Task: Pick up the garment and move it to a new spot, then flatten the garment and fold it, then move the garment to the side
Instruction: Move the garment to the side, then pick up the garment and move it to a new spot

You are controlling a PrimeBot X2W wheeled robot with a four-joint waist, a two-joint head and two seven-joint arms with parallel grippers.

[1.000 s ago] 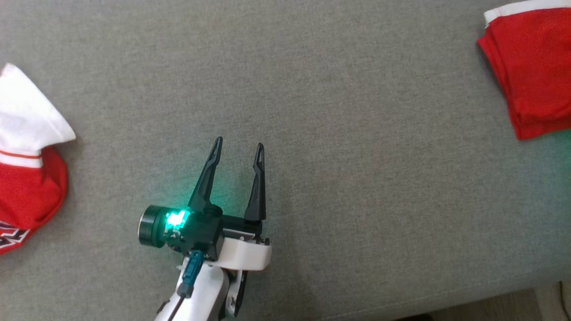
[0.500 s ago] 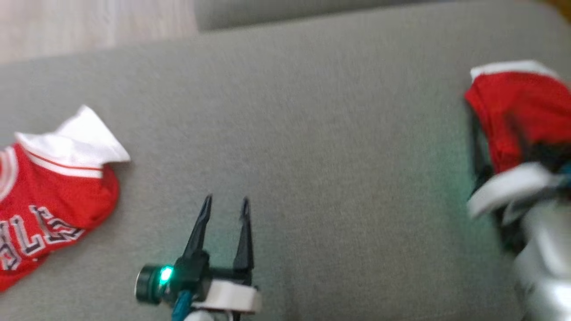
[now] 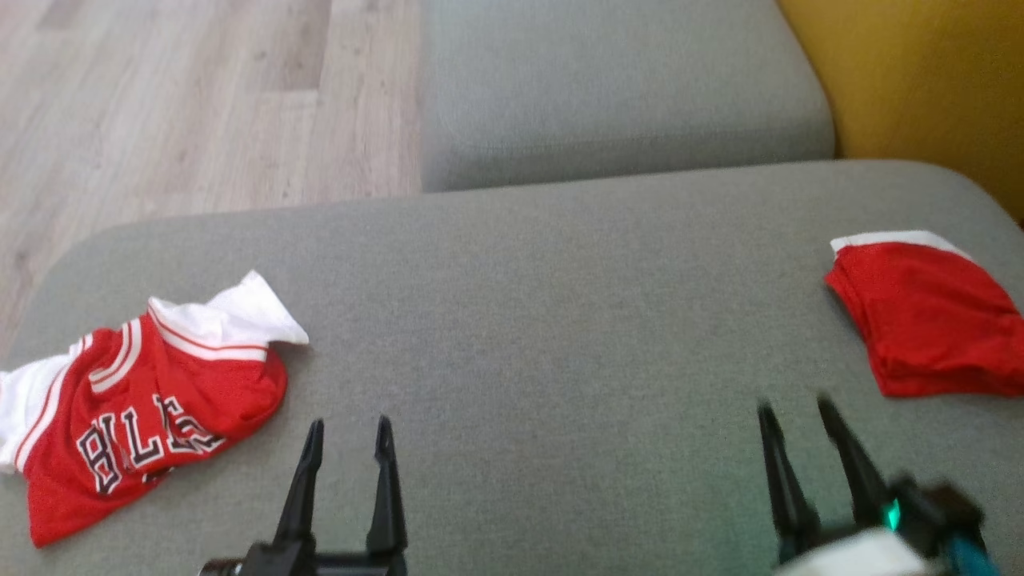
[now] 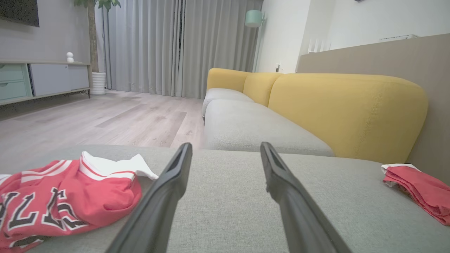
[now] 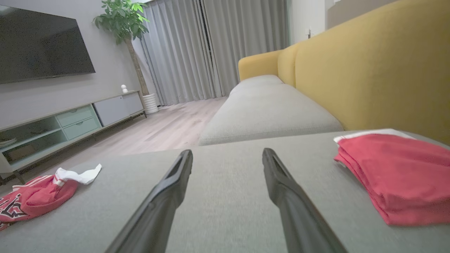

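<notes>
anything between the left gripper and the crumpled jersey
Nothing visible. The left gripper, jaws open, is just to the right of the crumpled jersey, with bare grey cushion between them. The folded red garment lies far off at the cushion's right end.

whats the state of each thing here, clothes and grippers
jersey, crumpled, not folded, nothing touching it
red garment, folded in a neat stack, lying free
left gripper, jaws open, empty
right gripper, jaws open, empty
</notes>
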